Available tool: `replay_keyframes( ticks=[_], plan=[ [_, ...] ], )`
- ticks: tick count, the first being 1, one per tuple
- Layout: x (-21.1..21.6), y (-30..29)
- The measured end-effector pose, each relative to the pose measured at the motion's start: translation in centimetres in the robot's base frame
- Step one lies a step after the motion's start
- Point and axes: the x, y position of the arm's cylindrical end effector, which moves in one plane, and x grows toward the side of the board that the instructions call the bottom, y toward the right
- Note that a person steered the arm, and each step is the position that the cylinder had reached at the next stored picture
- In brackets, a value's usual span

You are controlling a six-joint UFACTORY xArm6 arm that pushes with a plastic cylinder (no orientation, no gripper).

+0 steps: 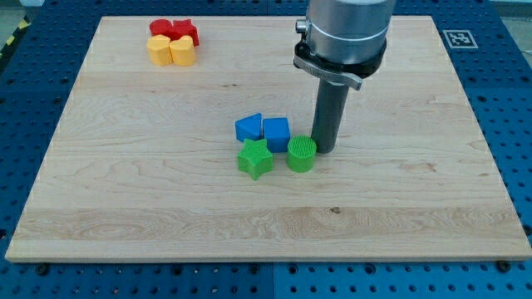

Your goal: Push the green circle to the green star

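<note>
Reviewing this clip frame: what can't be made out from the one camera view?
- Arm: cut off by the view's top edge; only its lower housing shows.
- My tip against the green circle: they look adjacent, but contact cannot be confirmed.
- Gap between the green circle and the green star: narrow; they are apart, but exactly how far is unclear.
- Red blocks and yellow blocks: clustered; individual shapes are hard to tell.
</note>
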Motion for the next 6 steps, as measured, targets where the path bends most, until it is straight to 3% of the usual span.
replay_keyframes(
  ticks=[2, 3, 6],
  plan=[
    [1.7, 1.5],
    [5.2, 1.4],
    [4.5, -0.8]
  ],
)
